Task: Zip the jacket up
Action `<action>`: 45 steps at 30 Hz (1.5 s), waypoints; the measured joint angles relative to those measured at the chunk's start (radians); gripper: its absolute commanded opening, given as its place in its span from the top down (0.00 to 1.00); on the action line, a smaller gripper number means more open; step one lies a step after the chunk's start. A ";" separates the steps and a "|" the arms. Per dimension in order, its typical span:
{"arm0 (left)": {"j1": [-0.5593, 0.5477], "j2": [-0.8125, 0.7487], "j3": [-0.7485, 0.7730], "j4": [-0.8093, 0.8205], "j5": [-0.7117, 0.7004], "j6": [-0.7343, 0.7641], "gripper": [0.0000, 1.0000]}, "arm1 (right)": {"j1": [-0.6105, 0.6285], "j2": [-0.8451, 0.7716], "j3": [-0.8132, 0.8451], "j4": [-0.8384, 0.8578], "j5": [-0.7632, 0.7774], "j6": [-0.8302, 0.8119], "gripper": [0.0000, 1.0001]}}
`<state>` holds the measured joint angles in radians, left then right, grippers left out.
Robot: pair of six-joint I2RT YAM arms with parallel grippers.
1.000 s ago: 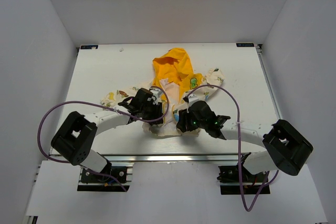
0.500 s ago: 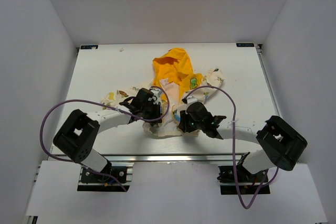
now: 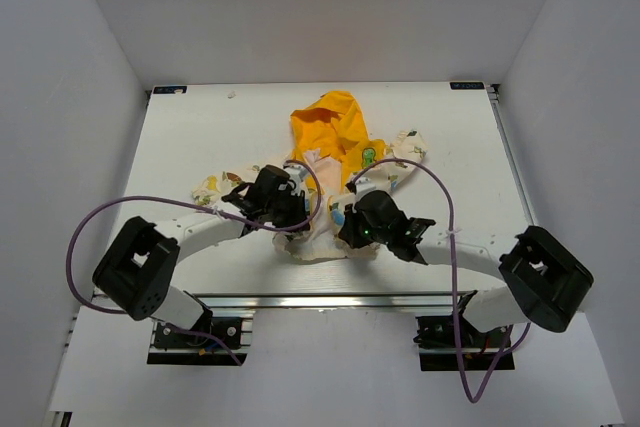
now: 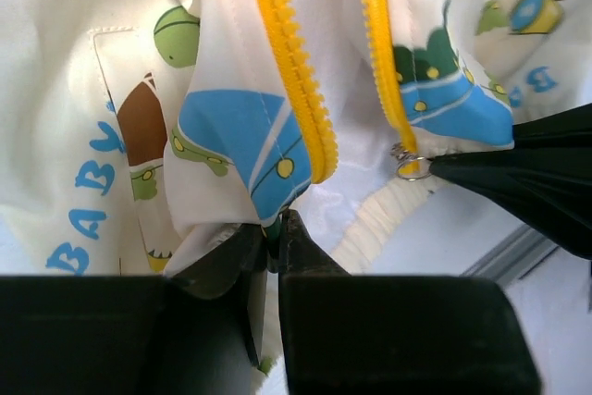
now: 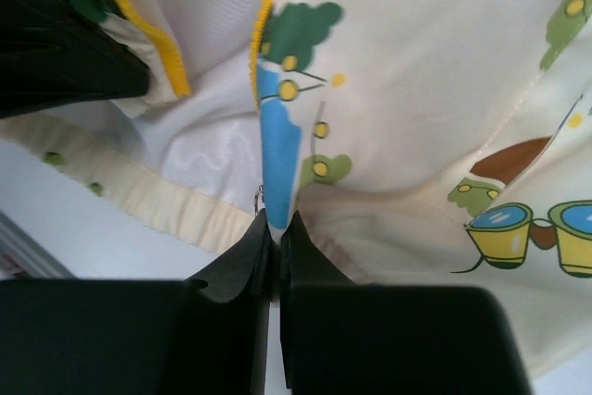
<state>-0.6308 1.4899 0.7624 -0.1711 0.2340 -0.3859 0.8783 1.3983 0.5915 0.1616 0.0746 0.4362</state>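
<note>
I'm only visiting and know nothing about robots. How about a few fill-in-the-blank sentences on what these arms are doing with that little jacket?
1. The blue letters printed on the jacket spell ____.
2. Its zipper is ____, with the two yellow toothed strips lying apart.
3. The left gripper and the right gripper are each ____ on the jacket's fabric near its bottom hem.

Missing words: BABY; open; shut.

White arms point(image 3: 205, 231), black joint housings point(image 3: 135, 267) and hands point(image 4: 273, 238), looping purple cables point(image 3: 452, 247)
</note>
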 measured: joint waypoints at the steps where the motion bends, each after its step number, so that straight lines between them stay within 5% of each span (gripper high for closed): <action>1: 0.000 -0.014 0.000 -0.002 0.004 0.000 1.00 | 0.000 -0.012 0.004 0.000 -0.006 -0.003 1.00; 14: 0.000 -0.317 -0.037 0.042 0.119 -0.002 1.00 | -0.039 -0.246 0.027 0.035 -0.137 -0.064 1.00; 21: 0.000 -0.370 -0.106 0.112 0.222 0.019 1.00 | -0.314 -0.256 -0.061 0.263 -0.572 -0.013 1.00; 30: 0.000 -0.406 -0.133 0.165 0.301 0.041 1.00 | -0.343 -0.167 -0.069 0.347 -0.946 -0.038 1.00; 45: 0.000 -0.414 -0.135 0.203 0.362 0.048 1.00 | -0.343 -0.124 -0.051 0.406 -1.036 -0.047 1.00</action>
<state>-0.6308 1.0763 0.6277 0.0319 0.5957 -0.3374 0.5350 1.2747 0.5407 0.5674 -0.9619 0.3897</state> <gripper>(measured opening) 0.189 0.046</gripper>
